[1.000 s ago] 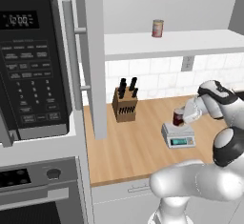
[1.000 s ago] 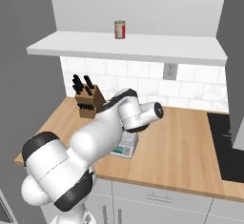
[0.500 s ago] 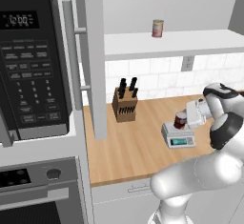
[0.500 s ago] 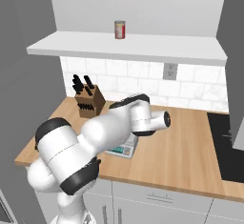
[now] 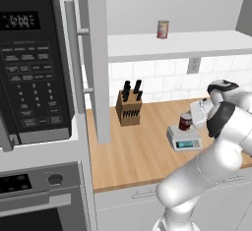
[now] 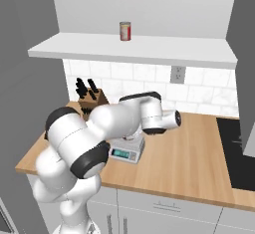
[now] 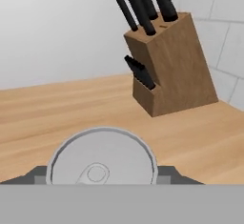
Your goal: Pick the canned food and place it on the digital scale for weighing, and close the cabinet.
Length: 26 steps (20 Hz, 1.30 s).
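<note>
While the cabinet (image 5: 93,58) door hangs open beside the black microwave (image 5: 34,63), the wooden counter (image 5: 142,151) carries a knife block (image 5: 129,108) and the digital scale (image 5: 184,138). On its platform stands the canned food (image 5: 185,121), the jaws (image 5: 196,119) clamped on it.
</note>
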Motion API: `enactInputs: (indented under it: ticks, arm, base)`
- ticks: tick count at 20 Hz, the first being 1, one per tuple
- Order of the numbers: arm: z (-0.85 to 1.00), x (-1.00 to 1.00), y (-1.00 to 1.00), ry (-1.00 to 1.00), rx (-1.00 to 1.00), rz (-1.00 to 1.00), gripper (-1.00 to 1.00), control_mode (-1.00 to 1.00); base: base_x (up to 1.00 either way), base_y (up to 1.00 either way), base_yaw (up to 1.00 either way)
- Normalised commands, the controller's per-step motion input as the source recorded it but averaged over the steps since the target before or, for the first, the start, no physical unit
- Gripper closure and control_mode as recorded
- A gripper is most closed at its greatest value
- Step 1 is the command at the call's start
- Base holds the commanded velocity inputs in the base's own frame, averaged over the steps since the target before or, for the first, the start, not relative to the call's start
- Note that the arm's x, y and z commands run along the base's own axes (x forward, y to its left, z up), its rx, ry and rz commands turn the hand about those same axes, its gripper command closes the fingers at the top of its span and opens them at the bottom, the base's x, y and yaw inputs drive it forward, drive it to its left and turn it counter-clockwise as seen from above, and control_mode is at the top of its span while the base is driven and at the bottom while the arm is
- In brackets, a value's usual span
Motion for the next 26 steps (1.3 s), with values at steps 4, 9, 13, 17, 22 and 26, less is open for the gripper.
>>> enactInputs:
  ticks: [4, 9, 13, 17, 22, 26]
  arm:
    - [-0.26, -0.23, 0.0, 0.08, 0.0, 0.03, -1.0, -1.0]
    - [-0.16, -0.34, 0.0, 0.06, 0.0, 0.03, -1.0, -1.0]
    - [-0.18, -0.04, 0.0, 0.05, 0.0, 0.0, -1.0, -1.0]
    - [-0.06, -0.06, 0.0, 0.02, 0.0, 0.01, -1.0, -1.0]
    - [0.0, -0.1, -0.05, -0.01, 0.0, -0.02, -1.0, -1.0]
    - [0.0, -0.22, -0.17, -0.04, 0.0, -0.08, -1.0, -1.0]
  base:
    - [0.0, 0.0, 0.0]
    - [0.0, 0.0, 0.0]
    - [0.0, 0.0, 0.0]
    - [0.0, 0.0, 0.0]
    - [0.0, 0.0, 0.0]
    - [0.0, 0.0, 0.0]
